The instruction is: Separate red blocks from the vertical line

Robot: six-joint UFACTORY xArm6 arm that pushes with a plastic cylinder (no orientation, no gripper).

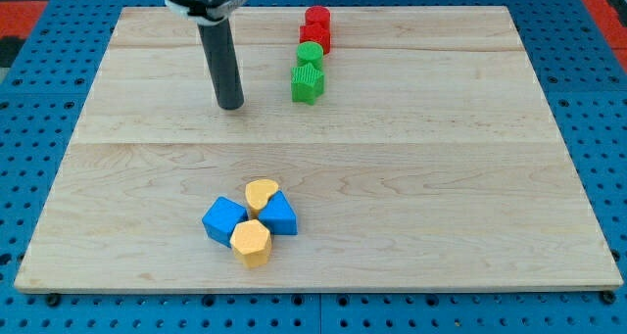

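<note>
Eyeing line: reds (316, 27) stacked above greens (308, 71) near your board's (441, 177) top edge.
Tip (231, 105): bare rod, nothing pinched, left of greens, apart; not yet aligned with reds.
Cluster: blues, yellows near bottom edge, irrelevant.

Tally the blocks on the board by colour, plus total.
Red: 2, red blocks at the top of the vertical line
Green: 2, green blocks just below them
Blue: 2, blue blocks in the lower cluster
Yellow: 2, yellow blocks in that cluster
Total: 8
</note>
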